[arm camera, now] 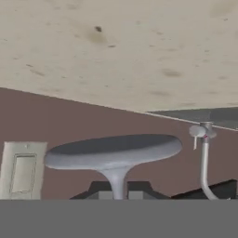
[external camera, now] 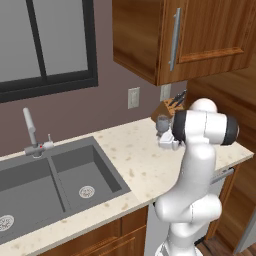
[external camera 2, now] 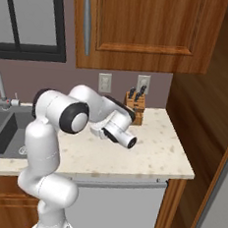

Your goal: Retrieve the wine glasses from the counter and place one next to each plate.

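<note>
A blue-grey wine glass (external camera: 162, 123) is held in the air above the beige speckled counter (external camera: 140, 165), just in front of the knife block. My gripper (external camera: 165, 139) reaches it from the front, low by its stem. The hand view is rolled upside down: the glass's flat round foot (arm camera: 114, 151) spreads wide, and the thin stem runs down between my dark fingertips (arm camera: 100, 189). My gripper (arm camera: 116, 193) is shut on that stem. The foot no longer touches the counter (arm camera: 116, 46). The plates are out of view.
A wooden knife block (external camera: 167, 107) (external camera 2: 135, 108) stands against the wall right behind the glass. The dark double sink (external camera: 60, 175) with its silver tap (external camera: 31, 132) lies to the left. Wall outlets (external camera 2: 104, 82) and a wood cabinet (external camera: 200, 35) sit above.
</note>
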Controlling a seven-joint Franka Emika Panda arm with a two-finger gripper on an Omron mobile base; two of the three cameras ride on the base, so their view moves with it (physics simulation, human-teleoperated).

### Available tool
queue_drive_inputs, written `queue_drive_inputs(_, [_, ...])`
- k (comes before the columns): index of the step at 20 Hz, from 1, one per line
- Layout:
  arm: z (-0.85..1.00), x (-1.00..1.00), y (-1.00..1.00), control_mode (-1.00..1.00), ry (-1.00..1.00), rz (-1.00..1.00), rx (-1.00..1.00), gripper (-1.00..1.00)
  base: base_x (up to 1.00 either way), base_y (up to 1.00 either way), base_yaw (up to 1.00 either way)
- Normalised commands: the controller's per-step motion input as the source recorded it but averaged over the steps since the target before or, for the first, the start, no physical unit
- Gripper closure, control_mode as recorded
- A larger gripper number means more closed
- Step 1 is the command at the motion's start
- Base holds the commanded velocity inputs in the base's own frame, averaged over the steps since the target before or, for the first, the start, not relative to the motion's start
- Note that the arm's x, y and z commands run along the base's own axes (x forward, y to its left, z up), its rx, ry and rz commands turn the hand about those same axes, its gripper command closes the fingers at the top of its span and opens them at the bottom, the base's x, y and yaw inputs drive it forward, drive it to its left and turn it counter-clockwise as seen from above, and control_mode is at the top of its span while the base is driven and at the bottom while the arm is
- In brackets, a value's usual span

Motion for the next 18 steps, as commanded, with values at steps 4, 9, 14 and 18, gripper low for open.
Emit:
queue_drive_inputs(4, [0.96,-0.46,0.05,-1.0,-0.3,0.09,-0.1,1.0,0.0,0.0,0.0])
queue_drive_inputs(9, [0.91,-0.67,0.0,-1.0,-0.02,0.14,-0.01,1.0,0.0,0.0,0.0])
queue_drive_inputs(14, [0.77,-0.88,-0.02,-1.0,0.0,0.18,0.0,1.0,0.0,0.0,0.0])
queue_drive_inputs(18, [0.65,-0.93,-0.03,-1.0,0.0,0.17,0.0,1.0,0.0,0.0,0.0])
